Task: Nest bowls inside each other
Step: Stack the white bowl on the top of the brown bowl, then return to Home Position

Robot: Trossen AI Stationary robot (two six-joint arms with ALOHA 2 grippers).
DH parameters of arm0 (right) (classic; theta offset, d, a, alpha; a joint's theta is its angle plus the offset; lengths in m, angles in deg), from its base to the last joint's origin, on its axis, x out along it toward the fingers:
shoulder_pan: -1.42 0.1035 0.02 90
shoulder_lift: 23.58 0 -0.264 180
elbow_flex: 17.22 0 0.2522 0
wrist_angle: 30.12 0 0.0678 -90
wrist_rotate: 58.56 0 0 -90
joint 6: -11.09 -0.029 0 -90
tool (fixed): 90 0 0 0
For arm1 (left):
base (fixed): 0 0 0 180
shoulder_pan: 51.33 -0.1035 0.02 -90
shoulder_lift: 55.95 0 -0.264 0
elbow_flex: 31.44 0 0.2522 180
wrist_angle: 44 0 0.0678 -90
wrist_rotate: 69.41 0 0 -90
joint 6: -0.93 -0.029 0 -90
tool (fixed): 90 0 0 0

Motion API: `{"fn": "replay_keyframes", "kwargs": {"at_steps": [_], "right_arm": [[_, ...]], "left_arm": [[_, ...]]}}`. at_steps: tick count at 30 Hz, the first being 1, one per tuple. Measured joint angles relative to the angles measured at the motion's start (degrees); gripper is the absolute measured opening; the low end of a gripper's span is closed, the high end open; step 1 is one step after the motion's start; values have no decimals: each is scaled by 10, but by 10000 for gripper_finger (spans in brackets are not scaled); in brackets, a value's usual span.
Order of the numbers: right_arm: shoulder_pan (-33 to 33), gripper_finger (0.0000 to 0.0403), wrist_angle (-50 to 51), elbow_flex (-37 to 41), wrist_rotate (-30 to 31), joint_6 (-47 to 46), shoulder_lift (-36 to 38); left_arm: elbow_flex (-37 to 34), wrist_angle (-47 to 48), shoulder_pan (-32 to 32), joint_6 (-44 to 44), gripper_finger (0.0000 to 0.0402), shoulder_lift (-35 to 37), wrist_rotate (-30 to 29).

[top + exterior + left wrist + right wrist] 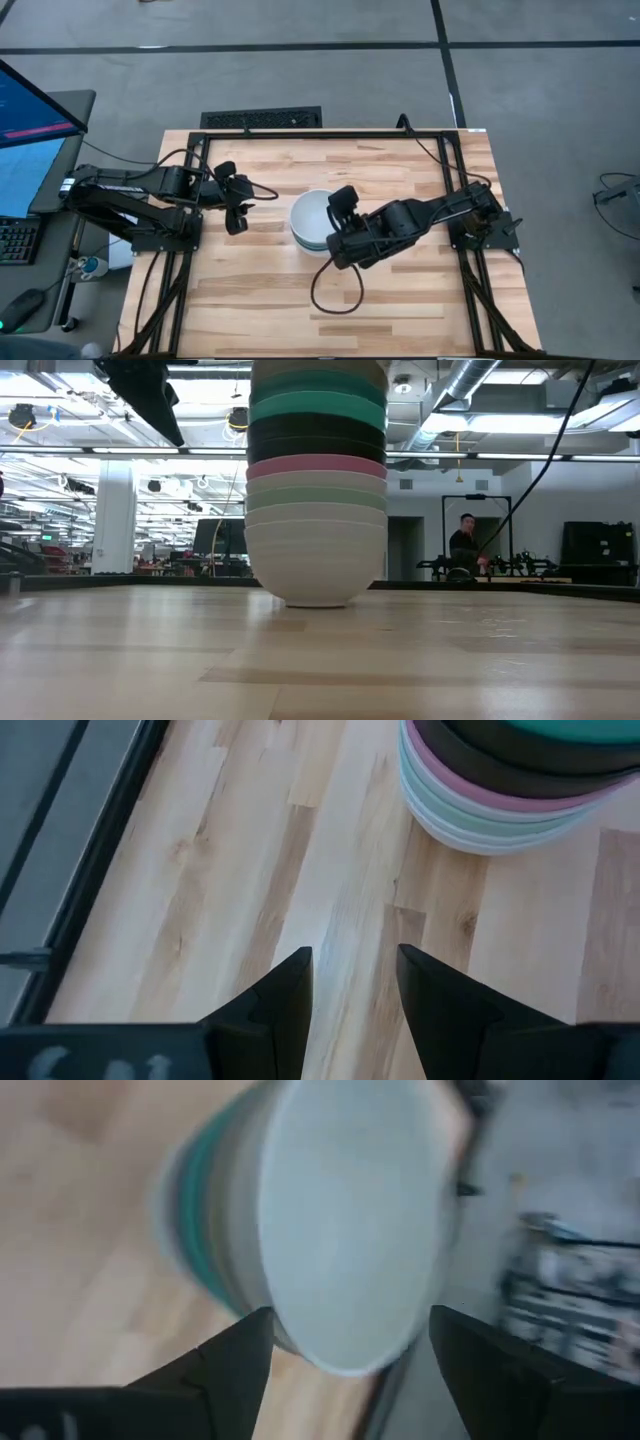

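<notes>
Stack: the round smooth bowls [316, 490] stand nested in one tall pile on the light wooden table [400, 300]; in the low view the colours run from a white bowl at the base up through pale sage green, pink, black and teal, and the pile's top is cut off by the picture's edge.
Why so placed: judging from the single pile and no loose bowl anywhere on the table, the nesting looks finished or all but finished; each bowl sits level in the one beneath, so the pile stands straight.
Top bowl: a white bowl [312, 215] is uppermost, its hollow open to the high view.
Right hand: the right hand [342, 203] is at the pile's rim on the side toward the right arm, its two dark fingers [235, 1370] spread wide with nothing between them; the white bowl [350, 1220] fills the view just beyond the fingertips.
Stack relative to right hand: directly ahead and very near; whether a finger touches the rim cannot be told.
Left hand: the left hand [238, 200] waits beside the pile, apart from it, its fingers [290, 995] parted with a gap and holding nothing.
Stack relative to left hand: ahead of it and off to one side, with bare table between.
</notes>
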Motion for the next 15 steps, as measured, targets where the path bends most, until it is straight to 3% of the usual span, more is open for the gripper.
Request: {"fn": "replay_keyframes", "kwargs": {"at_steps": [4, 6, 9, 12, 15], "right_arm": [[10, 291, -23, -57, 97, -1, 0], [15, 291, -49, -89, 145, 16, 1], [24, 291, -108, -74, 203, 63, 26], [47, 291, -144, -82, 276, -1, 47], [77, 291, -268, -84, 283, 37, 82]], "left_arm": [[3, -3, 0, 7, 139, 0, -36], [11, -13, 2, 28, 139, 0, -25], [29, -21, 8, 58, 139, 0, 80], [55, -55, 13, 55, 139, 0, 196], [113, -104, 15, 31, 139, 0, 333]]}}
